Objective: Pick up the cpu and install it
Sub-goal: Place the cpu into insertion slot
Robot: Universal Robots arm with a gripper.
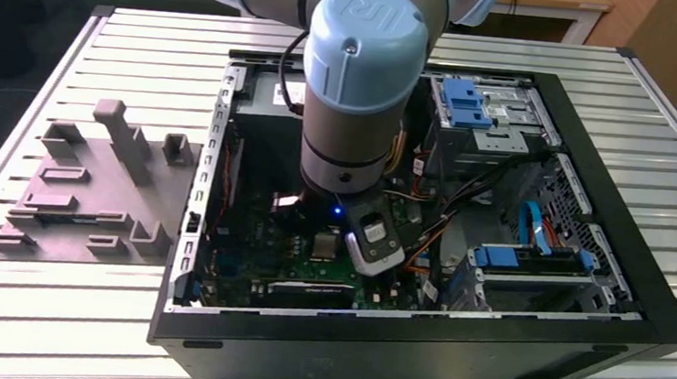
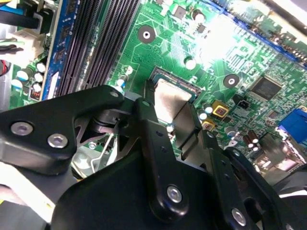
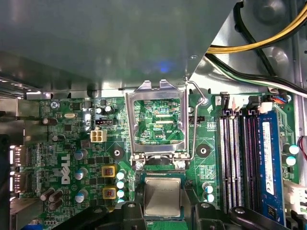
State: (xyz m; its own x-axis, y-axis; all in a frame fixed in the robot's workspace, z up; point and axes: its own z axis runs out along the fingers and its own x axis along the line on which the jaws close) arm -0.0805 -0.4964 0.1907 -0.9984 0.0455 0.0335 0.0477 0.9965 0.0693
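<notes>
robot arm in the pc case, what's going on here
A robot arm reaches down into an open computer case that lies on a slatted table. Its end effector is right at the cpu, which lies at the socket on the green motherboard, next to the flipped-open metal load frame. Whether the cpu is gripped cannot be told.

The arm (image 1: pixel 348 108) stands vertical, its gripper (image 2: pixel 170 108) pointing down.
</notes>
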